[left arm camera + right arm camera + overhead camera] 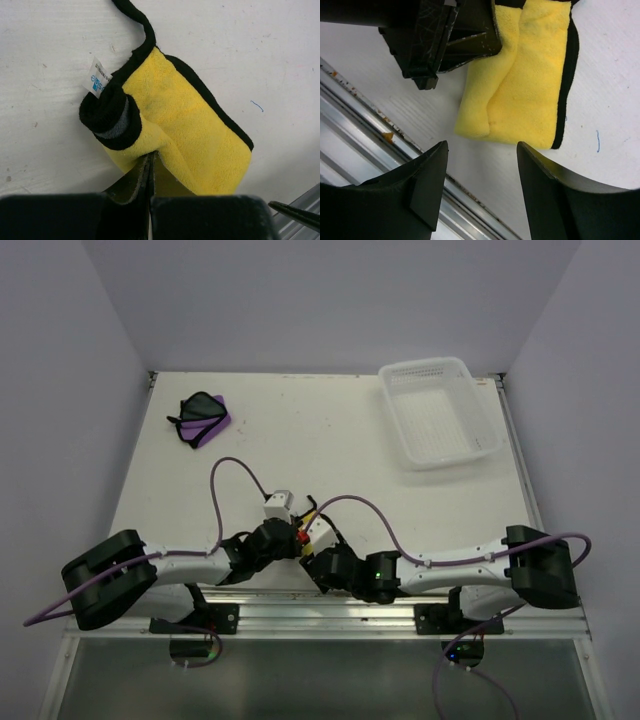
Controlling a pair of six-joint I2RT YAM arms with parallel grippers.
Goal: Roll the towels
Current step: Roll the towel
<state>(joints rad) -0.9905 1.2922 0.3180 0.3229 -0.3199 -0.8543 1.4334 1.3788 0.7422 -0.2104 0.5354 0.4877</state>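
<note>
The yellow towel [190,130] is soft, fuzzy, matt cloth bound in black fabric edging [220,116], with a smooth white printed label [96,81] at upper left. The table [45,150] is matt white, faintly grained and scuffed. The left hand [150,164] and right hand [482,182] are dull black hard plastic, finely scratched. The rail [350,115] at left is brushed metal. The basket [425,366] is thin white perforated plastic; the purple towel [217,425] is matt cloth.

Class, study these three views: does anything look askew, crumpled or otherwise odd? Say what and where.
The purple towel lies bunched and skewed at the far left of the table, unrolled. The yellow towel, pinched by the left tool, is rolled at one end only.
</note>
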